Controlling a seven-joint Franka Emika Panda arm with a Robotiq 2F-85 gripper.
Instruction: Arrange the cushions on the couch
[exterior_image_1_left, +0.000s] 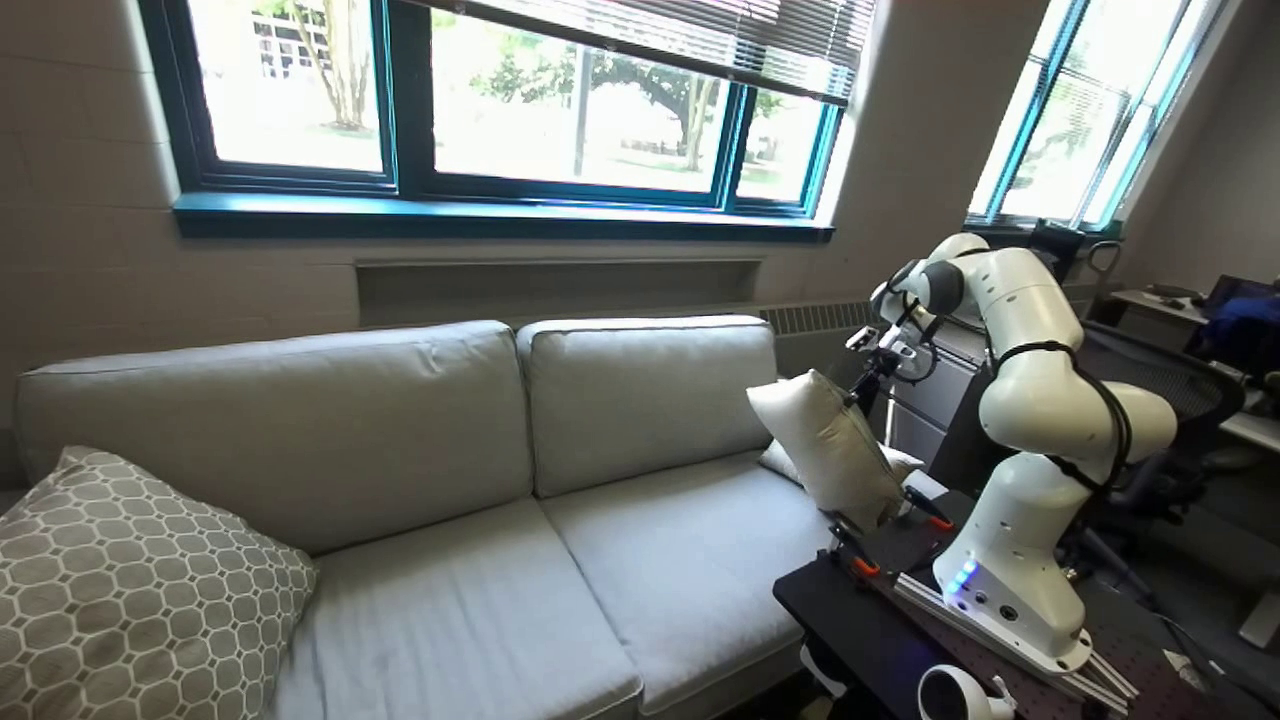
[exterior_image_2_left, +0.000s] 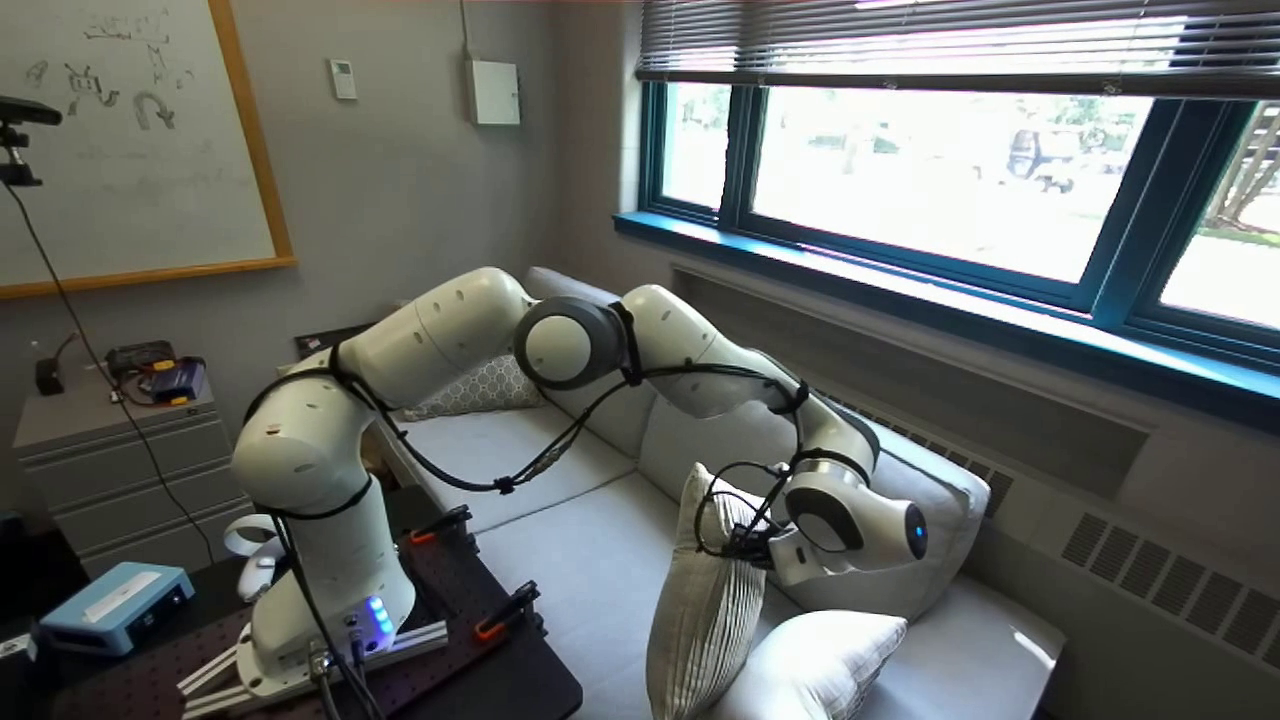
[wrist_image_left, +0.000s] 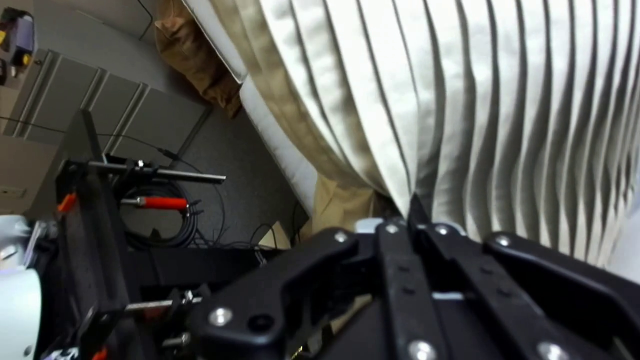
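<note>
A grey couch (exterior_image_1_left: 690, 560) fills much of the scene, with a white robot arm (exterior_image_1_left: 1030, 400) bent toward one end and a big patterned pillow (exterior_image_1_left: 150, 590) leaning at the opposite end. Near the arm, a pleated cushion (exterior_image_2_left: 700, 610) is tilted just beside a white cushion (exterior_image_2_left: 820, 660) lying on the couch; the gripper (wrist_image_left: 414, 205) is narrowed, pinching a fold of the pleated one.
</note>
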